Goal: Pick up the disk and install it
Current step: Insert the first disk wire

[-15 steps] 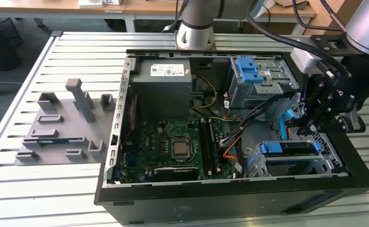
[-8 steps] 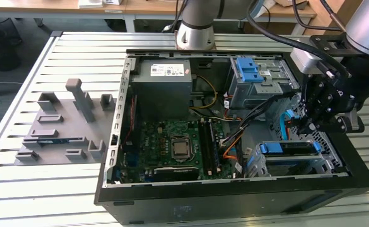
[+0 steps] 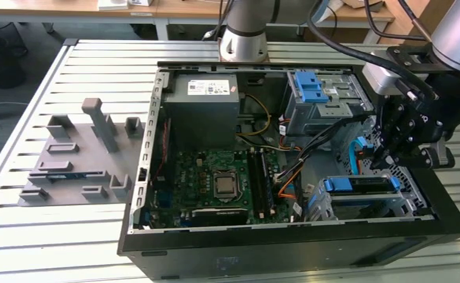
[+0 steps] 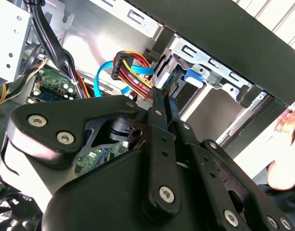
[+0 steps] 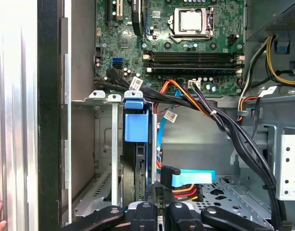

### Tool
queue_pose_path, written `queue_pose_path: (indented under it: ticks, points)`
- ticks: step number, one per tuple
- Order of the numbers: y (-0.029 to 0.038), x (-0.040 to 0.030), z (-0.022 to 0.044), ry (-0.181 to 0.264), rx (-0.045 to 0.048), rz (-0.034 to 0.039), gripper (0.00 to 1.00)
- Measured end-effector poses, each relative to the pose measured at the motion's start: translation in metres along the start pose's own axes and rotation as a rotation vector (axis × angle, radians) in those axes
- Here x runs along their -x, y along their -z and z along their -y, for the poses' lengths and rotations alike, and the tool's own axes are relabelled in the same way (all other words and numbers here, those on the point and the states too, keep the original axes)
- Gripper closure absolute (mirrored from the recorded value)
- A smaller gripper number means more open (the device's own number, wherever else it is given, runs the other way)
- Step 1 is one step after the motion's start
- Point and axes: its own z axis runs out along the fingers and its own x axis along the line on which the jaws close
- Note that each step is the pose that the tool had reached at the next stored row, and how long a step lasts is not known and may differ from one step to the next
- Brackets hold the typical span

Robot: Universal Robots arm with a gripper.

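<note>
The disk (image 3: 361,185) sits in the drive cage (image 3: 406,203) at the front corner of the open computer case, on the exterior view's right. In the first wrist view the disk (image 5: 137,171) stands on edge in its bay, and its blue carrier tab (image 5: 136,122) points toward the motherboard. My gripper (image 3: 377,160) hangs just beside that bay, above the blue data cable (image 5: 193,177) and the red-orange power plug (image 4: 133,72). Its fingers (image 4: 158,115) are pressed together, and I see nothing between them. In the first wrist view the gripper (image 5: 160,207) is right next to the disk.
A bundle of black cables (image 5: 234,130) crosses the case close to my gripper. A second cage with a bright blue latch (image 3: 312,88) and the grey power supply (image 3: 202,100) stand at the back. A grey fixture (image 3: 76,153) lies on the slatted table. A person's hand (image 4: 287,144) rests outside the case wall.
</note>
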Motion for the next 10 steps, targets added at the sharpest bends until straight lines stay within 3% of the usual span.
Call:
queue_pose_path:
  ticks: [2,6,10]
  points:
    - [-0.0008,-0.0008,0.0001,-0.004,0.0024,0.0,0.84]
    - [-0.0013,-0.0009,0.0003,-0.013,0.0206,-0.0008,0.84]
    - [-0.0041,-0.0042,0.0008,-0.021,0.0221,-0.0009,0.84]
